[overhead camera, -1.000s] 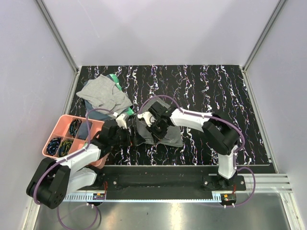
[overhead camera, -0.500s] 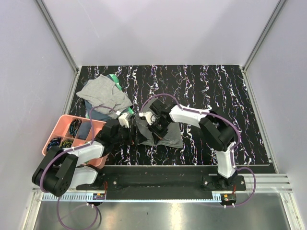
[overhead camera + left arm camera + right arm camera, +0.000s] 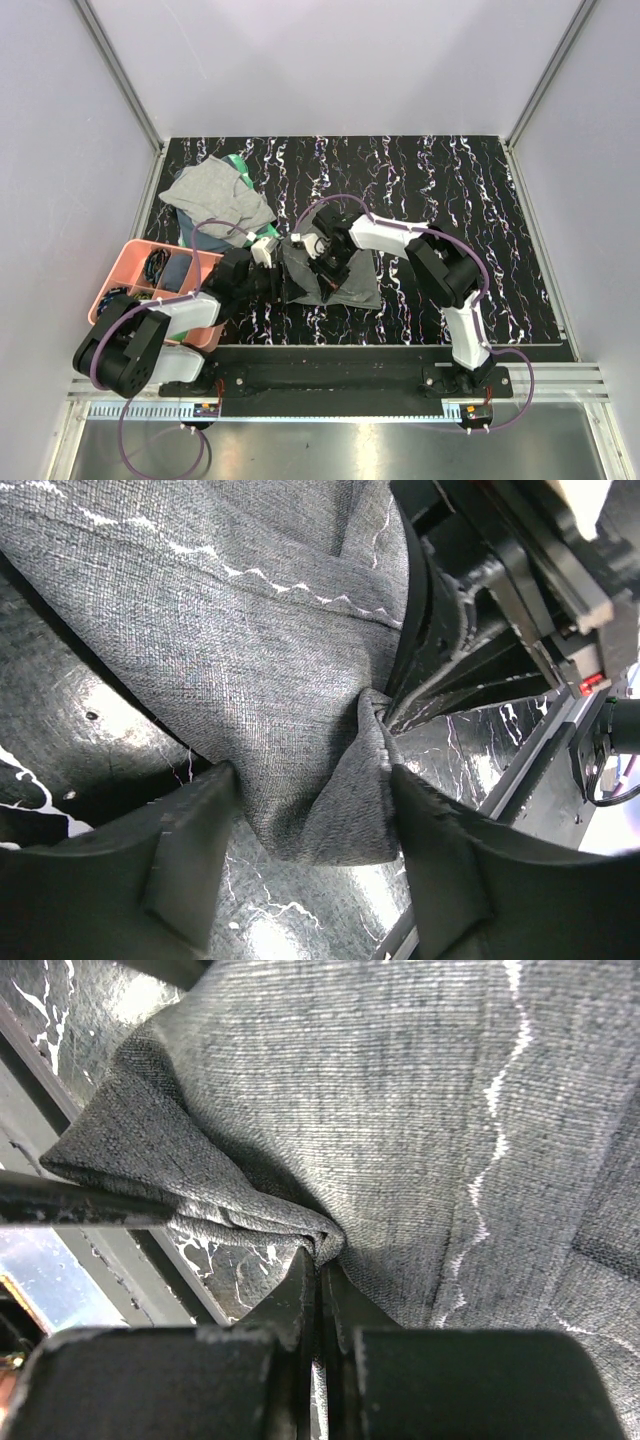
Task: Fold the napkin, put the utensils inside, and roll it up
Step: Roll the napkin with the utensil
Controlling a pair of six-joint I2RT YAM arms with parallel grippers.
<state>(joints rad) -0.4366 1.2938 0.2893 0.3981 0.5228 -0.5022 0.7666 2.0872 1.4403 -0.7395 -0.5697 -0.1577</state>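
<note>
Two grippers meet over the napkin [image 3: 345,285], which lies rumpled on the table [image 3: 450,180] a short way right of the pink tray [image 3: 108,290]. We see its tray-side edge lifted and bunched, while the side farther from the tray rests flat on the marbled top.

Our left gripper [image 3: 310,780] reaches out from just right of the tray, with its jaws standing apart. A hanging corner of the napkin sits between its fingers [image 3: 190,860], and the cloth brushes both inner faces without looking squeezed. A pale stitched hem runs across the fabric above that corner.

Our right gripper [image 3: 318,1270] comes in from the side away from the tray and is closed tight. A small pucker of napkin is pinched at the very tips of its fingers [image 3: 290,1310], and the cloth fans out from that pinch.

Beyond the tray, toward the back of the table, a lighter grey cloth [image 3: 215,200] lies heaped over a green item [image 3: 237,163], close to the napkin. Dark coiled things fill the tray's compartments; we cannot tell what they are.
</note>
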